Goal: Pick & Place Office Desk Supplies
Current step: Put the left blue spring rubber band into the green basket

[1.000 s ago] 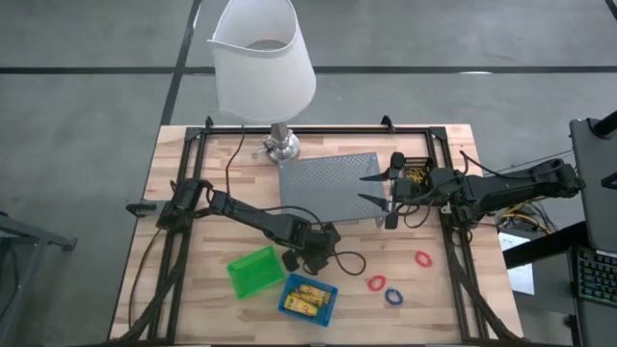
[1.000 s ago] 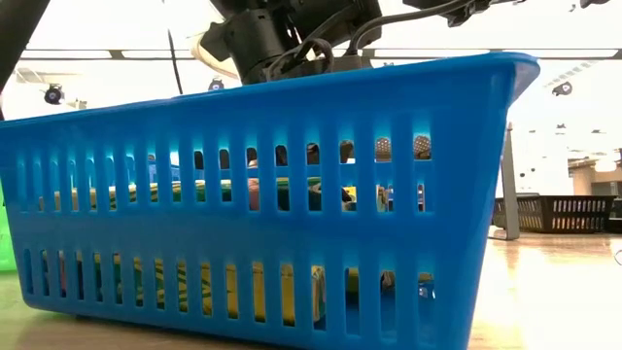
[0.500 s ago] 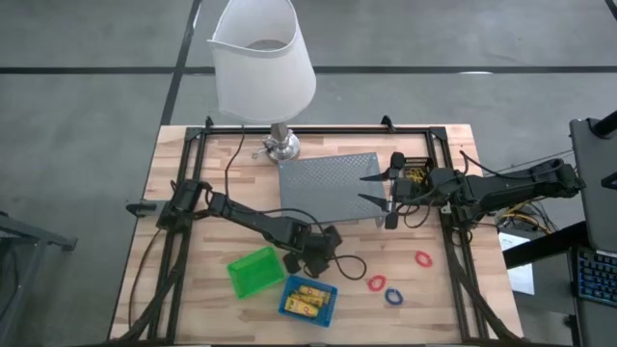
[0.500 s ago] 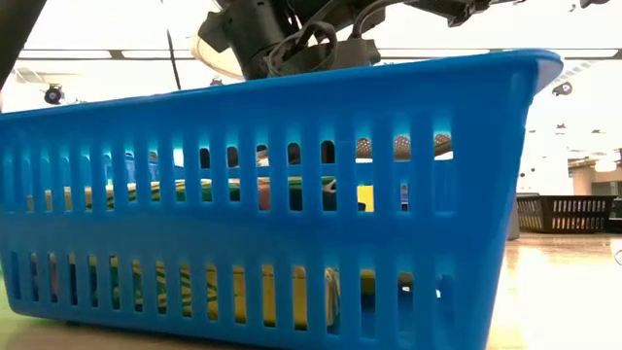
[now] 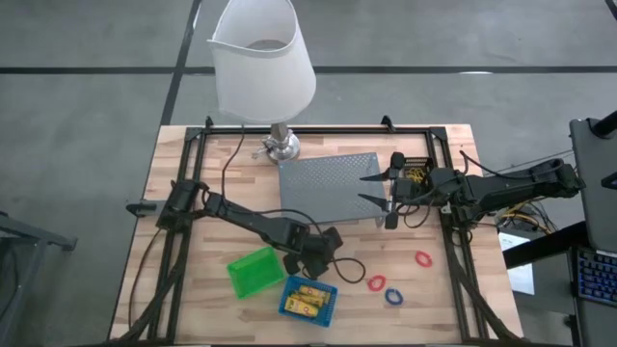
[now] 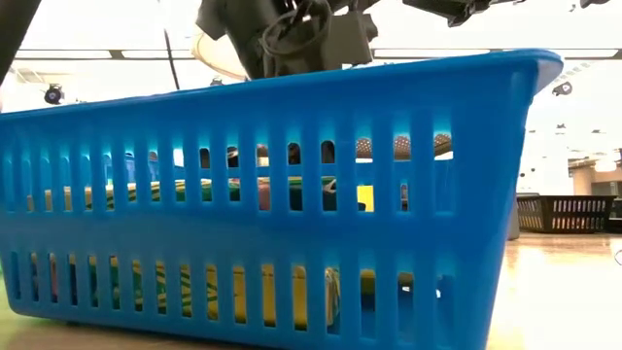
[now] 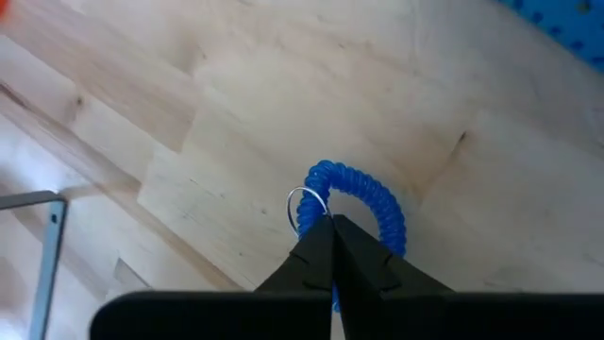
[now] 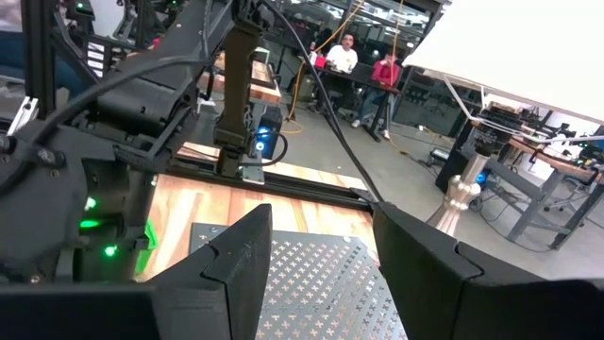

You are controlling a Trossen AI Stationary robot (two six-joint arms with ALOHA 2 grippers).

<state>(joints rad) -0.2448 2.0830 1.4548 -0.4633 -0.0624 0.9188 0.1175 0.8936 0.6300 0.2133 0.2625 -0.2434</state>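
With my left gripper (image 7: pixel 330 222) pinched on the blue coil loop (image 7: pixel 363 203) above the desk (image 5: pixel 193 280), seemingly just beside the blue bin (image 5: pixel 308 299), I carry it level over the rim before releasing, the right gripper (image 5: pixel 371 189) partly open over the mesh tray (image 5: pixel 323 183).

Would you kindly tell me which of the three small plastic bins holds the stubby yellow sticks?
The blue slotted plastic bin at the front; the green bin looks empty, the black bin holds thin yellow bands.
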